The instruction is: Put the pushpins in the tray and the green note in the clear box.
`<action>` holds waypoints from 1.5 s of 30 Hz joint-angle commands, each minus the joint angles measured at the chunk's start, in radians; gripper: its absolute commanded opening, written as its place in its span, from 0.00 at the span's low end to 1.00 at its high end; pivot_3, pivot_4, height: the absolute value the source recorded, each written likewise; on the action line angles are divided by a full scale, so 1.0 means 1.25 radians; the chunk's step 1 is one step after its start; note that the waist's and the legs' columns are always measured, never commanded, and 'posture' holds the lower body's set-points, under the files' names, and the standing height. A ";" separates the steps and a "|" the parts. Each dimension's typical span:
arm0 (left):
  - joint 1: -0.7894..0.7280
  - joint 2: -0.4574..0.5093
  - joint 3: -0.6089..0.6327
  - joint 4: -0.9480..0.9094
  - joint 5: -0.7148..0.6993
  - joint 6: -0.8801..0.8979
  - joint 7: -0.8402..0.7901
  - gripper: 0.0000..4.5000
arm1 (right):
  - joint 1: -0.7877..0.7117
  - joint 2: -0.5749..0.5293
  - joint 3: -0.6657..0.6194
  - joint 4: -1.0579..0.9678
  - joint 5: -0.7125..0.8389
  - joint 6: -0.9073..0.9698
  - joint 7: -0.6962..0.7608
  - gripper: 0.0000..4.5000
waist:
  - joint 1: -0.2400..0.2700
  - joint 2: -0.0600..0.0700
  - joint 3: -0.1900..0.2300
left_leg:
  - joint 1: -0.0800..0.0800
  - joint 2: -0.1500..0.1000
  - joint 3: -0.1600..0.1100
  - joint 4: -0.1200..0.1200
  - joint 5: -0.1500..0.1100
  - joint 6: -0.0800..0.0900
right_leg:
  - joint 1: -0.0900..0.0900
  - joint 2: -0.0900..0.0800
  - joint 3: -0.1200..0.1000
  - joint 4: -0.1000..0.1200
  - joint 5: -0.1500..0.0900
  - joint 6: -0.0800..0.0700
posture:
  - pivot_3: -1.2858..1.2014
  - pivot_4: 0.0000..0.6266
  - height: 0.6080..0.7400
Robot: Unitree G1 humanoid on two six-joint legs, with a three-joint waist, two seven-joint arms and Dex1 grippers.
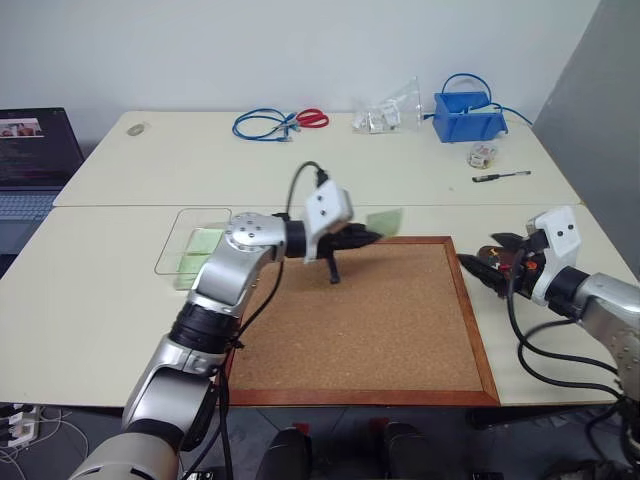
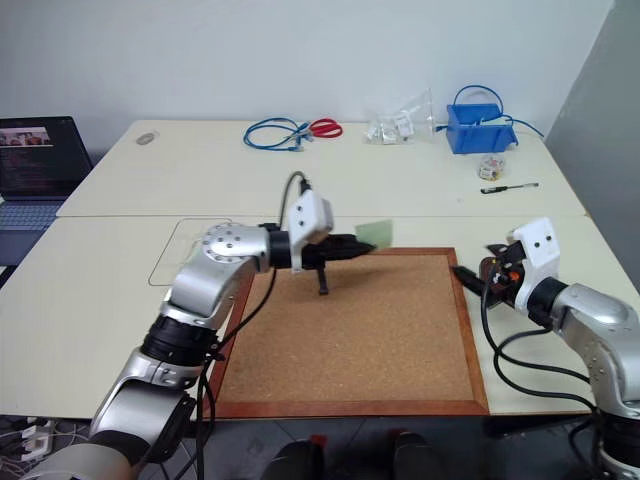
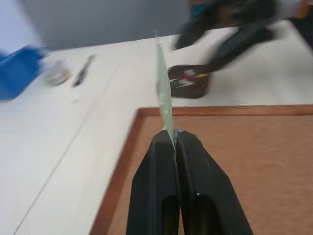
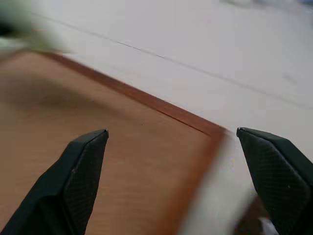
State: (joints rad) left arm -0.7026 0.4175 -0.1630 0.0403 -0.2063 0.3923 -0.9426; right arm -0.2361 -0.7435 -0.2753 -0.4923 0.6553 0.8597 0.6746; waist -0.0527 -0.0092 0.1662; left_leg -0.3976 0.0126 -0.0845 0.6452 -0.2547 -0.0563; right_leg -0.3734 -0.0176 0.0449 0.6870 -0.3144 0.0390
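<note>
Green note: thin, light, bendy paper, easily creased | pinched by one edge in the left gripper, held up over the cork board | clear box is well apart, toward the robot's left | right gripper is wide and holds nothing, near the tray | pushpins are seen in the tray

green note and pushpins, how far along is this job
Done: coloured pushpins already lie in the tray, and the cork board looks bare. In hand: the left gripper is shut on the green note, lifted above the board. Left: carrying it to the clear box. The right gripper is open.
</note>
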 commanded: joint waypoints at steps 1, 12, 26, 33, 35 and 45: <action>0.054 0.017 0.113 -0.141 0.002 0.115 0.158 0.00 | -0.156 -0.001 -0.005 -0.069 0.253 0.110 0.043 0.99 | -0.006 0.000 0.001 | 0.000 0.000 0.001 0.000 0.000 0.000 | 0.000 0.000 0.001 0.000 0.000 0.000 | 0.52 0.24 1.00; 0.237 -0.075 0.417 -0.459 0.180 0.404 0.678 0.00 | -0.317 0.085 0.215 0.069 0.144 -0.010 0.102 0.99 | 0.020 -0.003 0.002 | -0.002 -0.001 -0.001 0.000 0.000 0.000 | 0.000 -0.003 -0.001 -0.004 0.001 0.001 | 0.52 0.24 1.00; 0.245 -0.109 0.428 -0.349 0.097 0.384 0.683 0.34 | -0.335 0.099 0.234 0.149 0.054 -0.083 0.145 1.00 | 0.028 -0.005 0.002 | -0.002 -0.001 -0.001 0.000 0.000 -0.001 | 0.000 -0.003 -0.002 -0.004 0.001 0.001 | 0.52 0.24 1.00; 0.239 -0.102 0.422 -0.333 0.085 0.377 0.686 0.68 | -0.321 0.091 0.222 0.126 0.057 -0.069 0.126 1.00 | 0.021 -0.005 0.002 | -0.002 -0.001 -0.001 0.000 0.000 0.000 | 0.000 -0.003 -0.002 -0.004 0.001 0.001 | 0.52 0.24 1.00; 0.232 -0.099 0.419 -0.329 0.080 0.375 0.684 0.79 | -0.318 0.090 0.218 0.119 0.060 -0.064 0.118 1.00 | 0.021 -0.005 0.002 | -0.002 -0.001 -0.001 0.000 0.000 0.000 | 0.000 -0.003 -0.002 -0.004 0.001 0.001 | 0.52 0.24 1.00; 0.246 -0.043 0.346 -0.551 -0.058 0.493 0.559 0.99 | -0.191 0.105 0.167 0.005 0.021 -0.038 -0.042 1.00 | 0.024 -0.006 0.002 | -0.003 0.000 -0.001 0.000 0.000 -0.001 | 0.000 -0.003 -0.002 -0.004 0.001 0.001 | 0.52 0.24 1.00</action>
State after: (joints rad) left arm -0.4036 0.3602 0.3080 -0.4861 -0.1784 0.9416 -0.1736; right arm -0.5326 -0.6261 -0.0358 -0.4014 0.7202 0.8142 0.7218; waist -0.0229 -0.0165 0.1693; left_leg -0.4011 0.0121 -0.0864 0.6447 -0.2547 -0.0572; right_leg -0.3735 -0.0220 0.0424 0.6819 -0.3133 0.0399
